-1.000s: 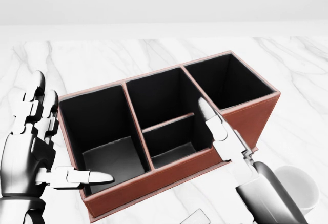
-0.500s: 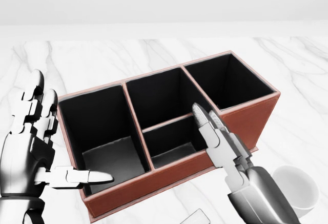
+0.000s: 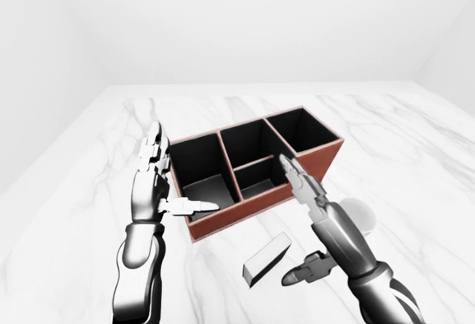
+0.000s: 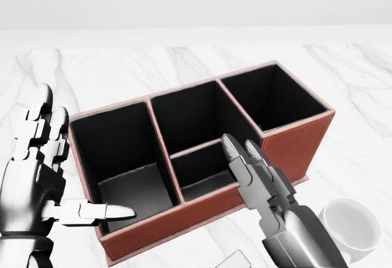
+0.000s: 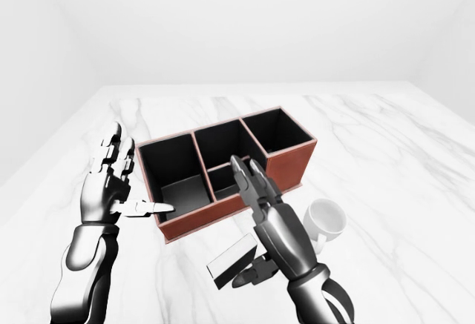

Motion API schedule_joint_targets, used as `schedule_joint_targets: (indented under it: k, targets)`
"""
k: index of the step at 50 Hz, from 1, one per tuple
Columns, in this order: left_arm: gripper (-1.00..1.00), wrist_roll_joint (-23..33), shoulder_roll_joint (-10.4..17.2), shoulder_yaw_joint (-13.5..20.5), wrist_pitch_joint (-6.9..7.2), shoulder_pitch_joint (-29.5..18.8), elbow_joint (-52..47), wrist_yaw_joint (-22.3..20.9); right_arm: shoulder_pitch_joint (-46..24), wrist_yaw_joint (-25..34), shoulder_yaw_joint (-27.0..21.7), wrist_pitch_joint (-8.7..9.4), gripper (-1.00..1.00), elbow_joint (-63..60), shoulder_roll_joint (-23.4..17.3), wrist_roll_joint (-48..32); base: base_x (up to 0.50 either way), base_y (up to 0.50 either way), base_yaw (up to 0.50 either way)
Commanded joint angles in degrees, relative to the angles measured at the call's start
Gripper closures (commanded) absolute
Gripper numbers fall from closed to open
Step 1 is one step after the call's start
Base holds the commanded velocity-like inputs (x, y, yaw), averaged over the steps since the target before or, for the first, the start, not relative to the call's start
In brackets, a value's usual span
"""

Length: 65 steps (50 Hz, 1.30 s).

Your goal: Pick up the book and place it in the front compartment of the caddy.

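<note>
The book lies flat on the white marble counter, just below the caddy in the left-eye view and between it and the robot, angled so that one short end points toward the bottom left. It reads as a small, thick, closed block with pale covers and a dark end face; my guess is that it is stiff and fairly light, but smooth enough to slide on the polished stone, so a pinch across its thickness near the middle of the long sides looks safer than a grip at a corner. The right hand hangs over the lower rim of the caddy with its fingers straight and close together and its thumb pointing down to the left near the book, holding nothing and not touching the book. The left hand stands upright beside the caddy's left wall, fingers extended and thumb reaching over the rim of the left compartment, also empty. The caddy is a rigid rectangular box with reddish-brown leather-like walls and a matte black lining, split into three bays, the middle one divided again by a low partition. A glossy white mug sits on the counter just to the right of the right forearm.
</note>
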Motion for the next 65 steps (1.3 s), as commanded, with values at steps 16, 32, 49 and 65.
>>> schedule_joint_targets:
  k: [16,32,49,65]
  targets:
    - [-1.00,-0.1,0.0,0.1,0.00,0.0,-0.2,0.0,2.2,-3.0,2.8,0.00,-1.00,2.7,-1.5,-4.3,0.00,0.00,0.00]
    - [-1.00,-0.1,0.0,0.2,0.00,0.0,-0.4,0.0,2.2,-5.1,4.0,0.00,-1.00,5.2,-2.4,-6.6,0.00,0.00,0.00]
    - [-1.00,-0.3,0.2,0.6,0.00,-0.3,0.2,0.0,2.4,-6.6,4.9,0.00,-1.00,4.8,-2.7,-10.1,0.00,0.00,0.00]
    - [-1.00,-0.3,0.2,0.8,0.00,-0.5,0.8,-0.1,4.5,-8.9,6.3,0.00,-1.00,3.5,-3.6,-13.4,0.00,0.00,0.00]
